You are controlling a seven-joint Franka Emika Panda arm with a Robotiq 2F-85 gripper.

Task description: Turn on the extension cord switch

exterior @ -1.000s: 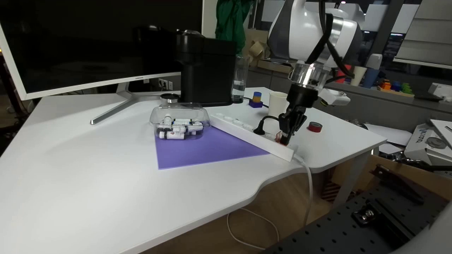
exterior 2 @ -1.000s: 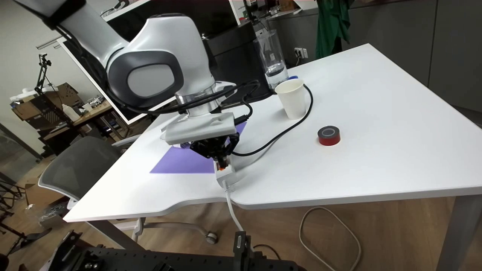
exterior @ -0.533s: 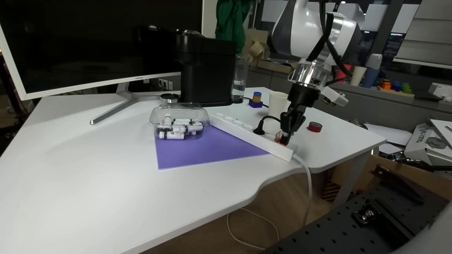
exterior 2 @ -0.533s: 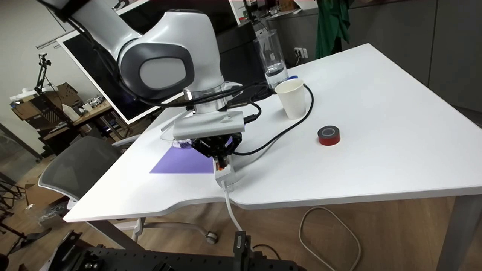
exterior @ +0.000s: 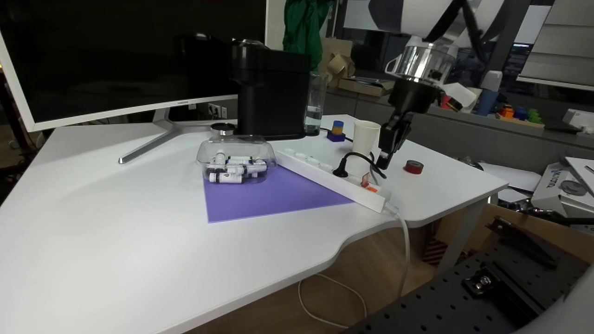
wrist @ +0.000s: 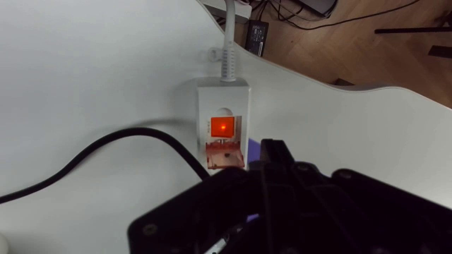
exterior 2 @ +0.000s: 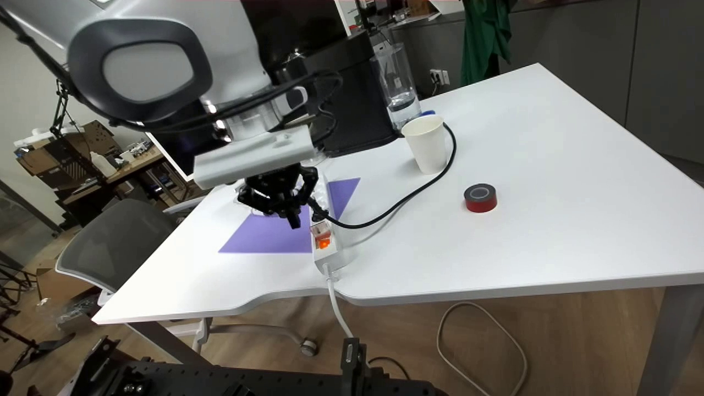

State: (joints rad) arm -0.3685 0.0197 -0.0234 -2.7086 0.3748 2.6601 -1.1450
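The white extension cord (exterior: 320, 178) lies on the table, and its end also shows in an exterior view (exterior 2: 329, 257) and in the wrist view (wrist: 224, 98). Its orange switch (wrist: 222, 127) has a bright glowing spot; it shows in both exterior views (exterior: 372, 189) (exterior 2: 323, 242). The clear reddish switch cover (wrist: 225, 157) stands flipped open beside it. A black plug (exterior: 341, 170) sits in the cord. My gripper (exterior: 382, 163) is above the cord, apart from the switch. In the wrist view the gripper (wrist: 274, 141) has its fingertips together, with nothing between them.
A paper cup (exterior: 365, 135) and a red tape roll (exterior 2: 480, 198) stand near the cord. A black cable (exterior 2: 407, 201) curves past the cup. A clear box of tubes (exterior: 236, 160) sits on a purple sheet (exterior: 274, 197). The table's curved edge (exterior: 345, 243) is near the cord's end.
My gripper has risen off the switch and moved away from it; in an exterior view it has moved left. The switch, mostly covered by the fingertips before, now shows.
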